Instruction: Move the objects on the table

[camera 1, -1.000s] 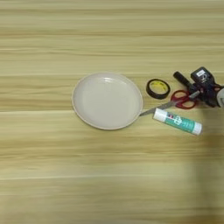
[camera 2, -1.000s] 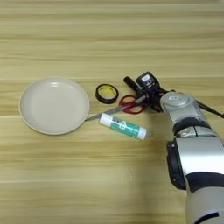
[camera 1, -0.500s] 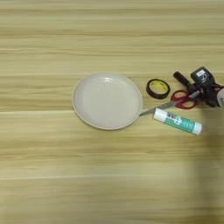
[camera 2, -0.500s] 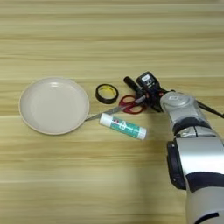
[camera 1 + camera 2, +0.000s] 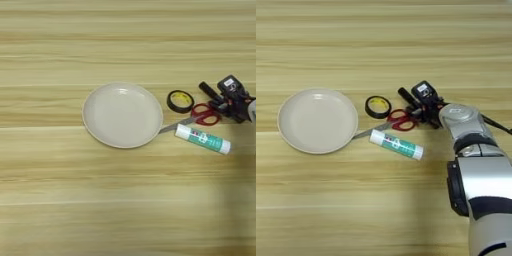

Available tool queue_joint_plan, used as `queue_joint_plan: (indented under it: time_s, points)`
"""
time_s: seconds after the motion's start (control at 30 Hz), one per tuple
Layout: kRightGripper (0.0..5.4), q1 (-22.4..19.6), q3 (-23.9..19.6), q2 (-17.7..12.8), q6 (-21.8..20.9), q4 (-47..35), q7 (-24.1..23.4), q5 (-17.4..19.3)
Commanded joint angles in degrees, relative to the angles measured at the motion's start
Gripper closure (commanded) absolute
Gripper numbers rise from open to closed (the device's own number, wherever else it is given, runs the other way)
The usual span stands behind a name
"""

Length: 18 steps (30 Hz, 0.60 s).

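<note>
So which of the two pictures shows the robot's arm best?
The right eye view: the silver arm runs from the bottom edge up to the pincer. The left eye view shows only the pincer at its right edge.

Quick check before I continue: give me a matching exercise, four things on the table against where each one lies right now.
Things:
1 plate
2 tape roll
3 glue stick
4 scissors

Places:
A between tape roll and glue stick
B furthest left
C nearest the bottom edge, right of the plate
D just beyond the red scissor handles

Pairs: 1-B, 2-D, 3-C, 4-A
</note>
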Motion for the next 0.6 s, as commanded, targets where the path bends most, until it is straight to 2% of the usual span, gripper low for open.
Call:
queue_joint_plan:
  time_s: [0.03, 0.5, 0.6]
  points:
    - [2.45, -5.0, -1.7, -1.7, -2.2, -3.6, 1.7, 2.4]
    - [0.86, -6.0, -5.1, -0.8, -6.4, -8.1, 9.0, 7.4]
    - [0.57, -5.9, -6.4, -0.3, -7.0, -10.3, 12.1, 9.9]
